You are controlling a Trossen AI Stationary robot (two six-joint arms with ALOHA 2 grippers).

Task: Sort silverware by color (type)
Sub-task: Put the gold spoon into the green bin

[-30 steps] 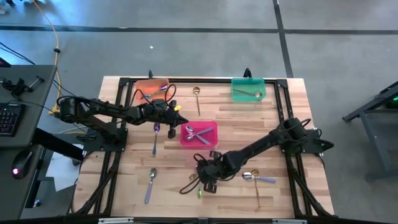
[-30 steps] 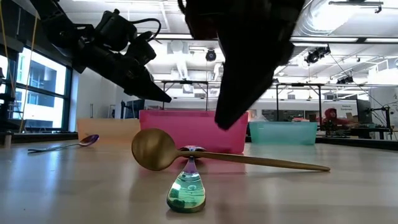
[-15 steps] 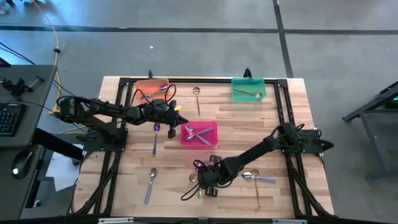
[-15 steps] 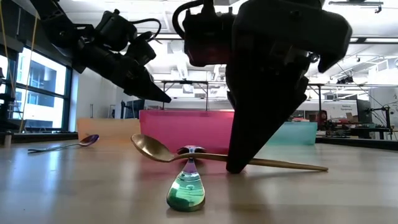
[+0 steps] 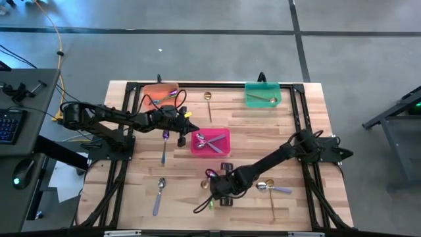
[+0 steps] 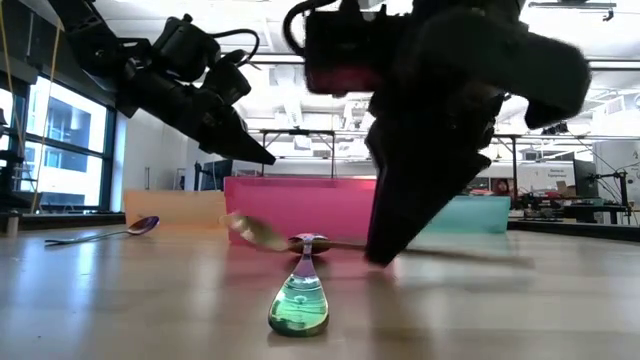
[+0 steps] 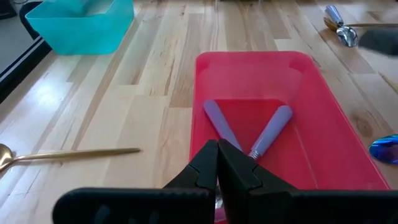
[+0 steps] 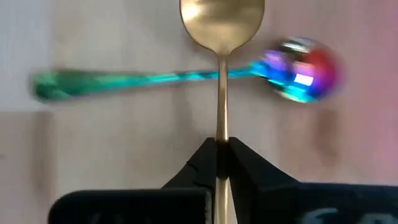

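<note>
High view: a wooden table fills the middle of the frame. The right gripper sits low and centre, its fingers pinched on the handle of a gold spoon; the right wrist view shows the two dark fingers pressed against that thin gold stem, bowl ahead of them. An iridescent green-purple spoon lies crosswise under the gold one, touching it where they cross. In the low view the gold spoon shows blurred, just above the iridescent spoon's green tip at centre.

The left gripper hovers at centre left, beside the left edge of the pink bin, its fingers pressed together on nothing. The left wrist view shows two lilac-handled spoons lying in that bin, handles meeting in a V.

An orange bin sits at upper left and a green bin at upper right with a gold spoon in it. Other spoons lie loose: a gold one between those two bins, a purple one left of the pink bin, a lilac-handled one at lower left, and another at lower right.
</note>
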